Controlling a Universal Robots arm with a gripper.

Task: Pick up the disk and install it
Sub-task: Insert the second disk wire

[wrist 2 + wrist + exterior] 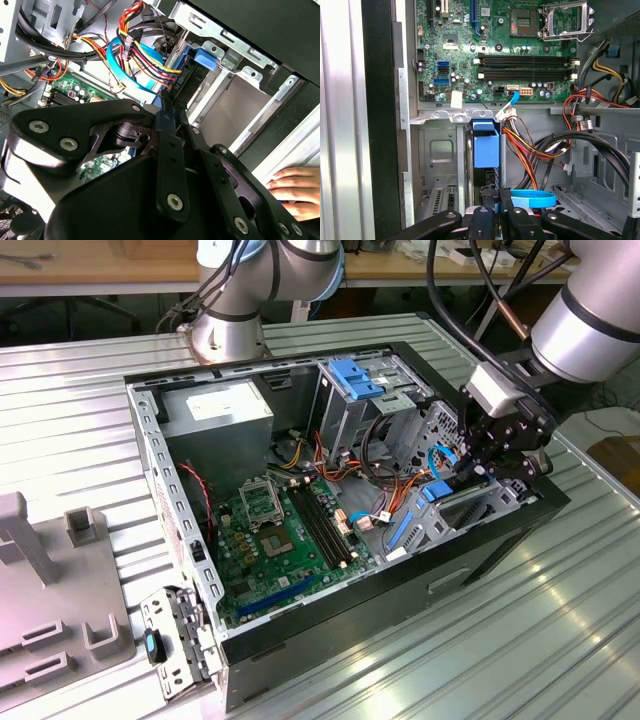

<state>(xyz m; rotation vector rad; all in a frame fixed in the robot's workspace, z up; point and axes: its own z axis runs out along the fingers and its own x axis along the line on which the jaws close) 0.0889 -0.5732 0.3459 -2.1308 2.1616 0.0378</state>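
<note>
The disk [435, 492] stands on edge in the low drive bay [478, 508] at the corner of the open computer case on the exterior view's right. Its bright blue carrier [486, 145] sits in the slot between the bay's metal walls [437, 150], with the dark body under it. My gripper [478, 468] reaches down into that corner. Its two black fingers [482, 212] meet closely around the disk's near edge, shut on it. In the second wrist view the gripper [165, 107] points at the blue carrier [192, 60] and the bay's grey wall [230, 110].
Red, yellow and orange cables [530, 150] and a flat blue cable [532, 198] hang right beside the bay. The motherboard [280, 530] fills the case floor. A tall grey drive cage with a blue bracket [355, 375] stands behind. A person's hand [295, 192] rests outside the case.
</note>
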